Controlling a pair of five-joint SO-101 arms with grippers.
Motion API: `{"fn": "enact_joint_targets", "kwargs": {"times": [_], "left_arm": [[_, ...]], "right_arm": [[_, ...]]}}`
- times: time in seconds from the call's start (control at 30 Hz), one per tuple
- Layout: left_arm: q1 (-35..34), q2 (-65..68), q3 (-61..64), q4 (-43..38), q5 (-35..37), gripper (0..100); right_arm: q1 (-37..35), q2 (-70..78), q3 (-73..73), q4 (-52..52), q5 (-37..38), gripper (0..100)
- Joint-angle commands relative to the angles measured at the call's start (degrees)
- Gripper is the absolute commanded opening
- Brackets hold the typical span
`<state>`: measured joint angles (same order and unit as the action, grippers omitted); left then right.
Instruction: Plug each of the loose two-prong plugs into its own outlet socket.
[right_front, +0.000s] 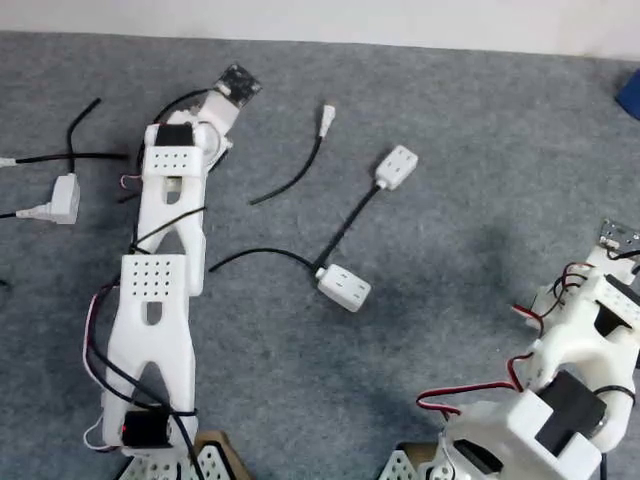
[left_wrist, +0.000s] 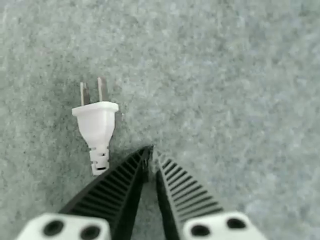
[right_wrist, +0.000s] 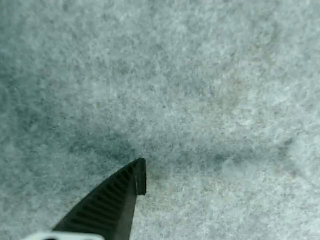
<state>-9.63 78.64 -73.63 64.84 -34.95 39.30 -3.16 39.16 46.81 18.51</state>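
Where plug (left_wrist: 96, 125) lies near left gripper (left_wrist: 151, 154), jaws nearly closed, empty, hiding plug's cord; right gripper (right_wrist: 143, 175) fully open.

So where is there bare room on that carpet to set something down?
Bare carpet lies between the nearer outlet block and the right arm, and beyond the farther outlet block toward the far right. It is crowded around the left arm, with cords and a plug.
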Motion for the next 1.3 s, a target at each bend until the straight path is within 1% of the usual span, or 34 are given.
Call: {"fn": "enact_joint_targets", "kwargs": {"times": [0.0,0.07,0.13,0.23,0.27,0.3,0.43,0.57,0.87,0.9,0.97,1.03,1.07,1.27], "left_arm": [[0.48,-0.75,-1.89,6.42,-1.93,0],[0.22,-1.1,-4.7,7.56,-1.41,0],[-0.92,-1.36,-7.96,7.47,2.37,3],[-4.0,-1.1,-13.85,5.45,9.23,19],[-4.7,-1.1,-14.37,4.48,10.37,22],[-5.23,-1.01,-14.02,3.6,10.73,22],[-5.67,-0.92,-6.99,0.26,10.9,20],[-5.41,-1.01,1.89,-5.8,12.22,19],[-4.18,-0.92,12.97,-12.31,12.31,19],[-4.09,-0.92,13.93,-12.84,12.31,18],[-4.0,-0.92,15.34,-13.27,12.04,14],[-4.0,-0.92,16.31,-13.19,9.58,10],[-3.82,-0.92,16.84,-13.1,8.7,9],[-3.38,-0.92,18.24,-13.1,7.74,9]], "right_arm": [[-0.66,-0.66,0.22,-0.4,-0.26,56.8],[-0.66,-0.92,1.8,-0.57,-0.26,56.8],[-0.66,-1.01,2.95,-0.66,0.97,56.8],[-0.66,-0.84,3.3,-0.75,4.13,56.8],[-0.66,-0.84,3.3,-0.75,4.04,56.8],[-0.66,-0.92,3.3,-0.75,4.04,56.8],[-0.66,-0.84,3.38,-0.75,4.04,56.8],[-0.48,-0.92,3.38,-0.75,4.13,56.8],[0.22,-1.01,3.47,-0.75,4.04,56.8],[0.92,-1.1,3.38,-0.75,3.96,56.8],[2.68,-1.1,2.95,-0.75,0.97,56.8],[4.35,-1.27,1.8,-0.75,-1.58,56.8],[4.79,-1.54,1.1,-0.75,-1.41,56.8],[5.32,-4.7,0.13,-0.57,-1.85,56.8]]}}
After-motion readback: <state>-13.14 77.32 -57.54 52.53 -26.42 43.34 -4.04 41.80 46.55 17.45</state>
